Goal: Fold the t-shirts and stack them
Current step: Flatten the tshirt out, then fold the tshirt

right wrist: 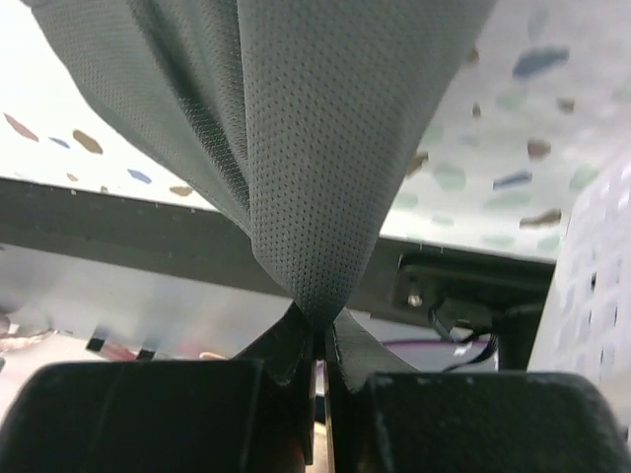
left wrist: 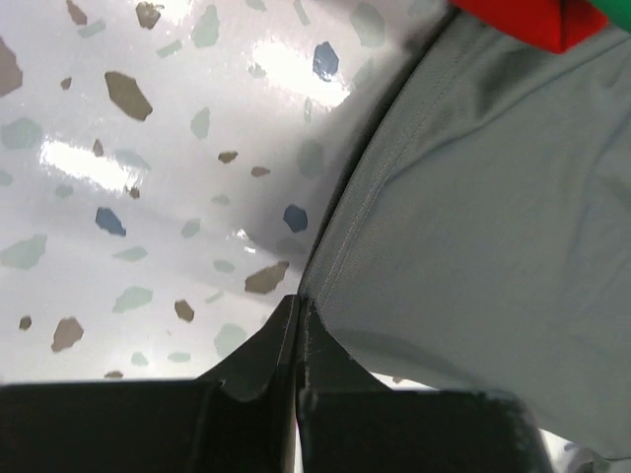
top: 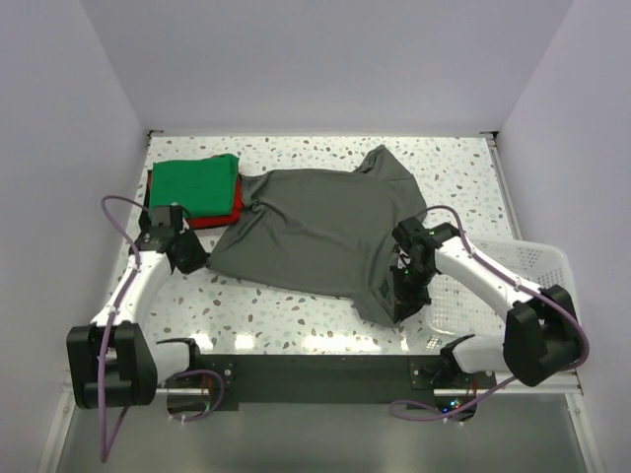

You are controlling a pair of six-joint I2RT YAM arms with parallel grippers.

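A large charcoal-grey t-shirt (top: pixel 315 227) lies spread over the middle of the speckled table. My left gripper (top: pixel 187 258) sits low at the shirt's near-left corner, jaws shut, with the hem (left wrist: pixel 340 246) running straight into its tips (left wrist: pixel 299 301). My right gripper (top: pixel 409 286) is shut on the near-right corner, and the cloth (right wrist: pixel 315 148) hangs bunched from its tips (right wrist: pixel 323 330) above the table. At the back left a folded green t-shirt (top: pixel 197 182) rests on a folded red t-shirt (top: pixel 212 219), touching the grey shirt's far-left edge.
A white mesh basket (top: pixel 532 258) stands at the right edge, right beside my right arm. The dark base rail (top: pixel 315 370) runs along the near edge. White walls close in the table on three sides.
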